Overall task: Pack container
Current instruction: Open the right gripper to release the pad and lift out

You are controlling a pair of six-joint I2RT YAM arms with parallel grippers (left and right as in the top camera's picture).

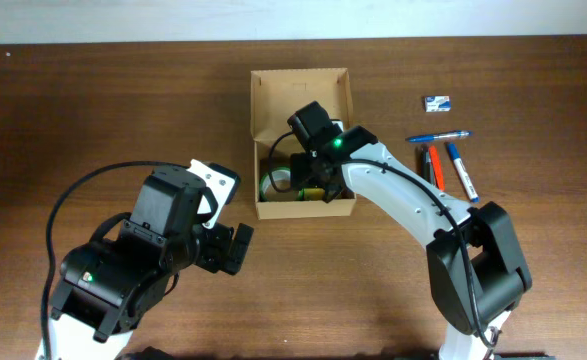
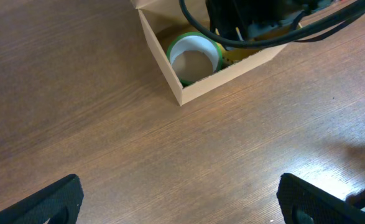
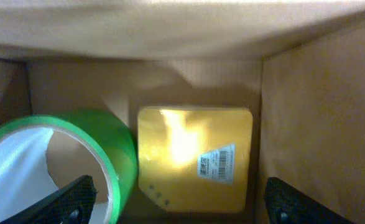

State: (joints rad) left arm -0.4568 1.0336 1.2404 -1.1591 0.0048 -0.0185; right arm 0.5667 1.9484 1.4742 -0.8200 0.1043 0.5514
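Note:
The container [image 1: 261,120] is an open brown cardboard box at the table's middle, its lid flap standing at the far side. Inside lie a green tape roll [image 3: 58,158] on the left and a yellow pack with a barcode label [image 3: 194,158] beside it. The tape roll also shows in the left wrist view [image 2: 194,55]. My right gripper [image 3: 179,208] is open and empty, reaching down into the box just above the yellow pack. My left gripper [image 2: 182,202] is open and empty over bare table, in front and to the left of the box [image 2: 170,65].
Right of the box lie several pens [image 1: 451,160], blue, red and black, and a small blue-and-white eraser [image 1: 437,102]. My right arm [image 1: 403,200] reaches across from the front right to the box. My left arm [image 1: 143,250] fills the front left.

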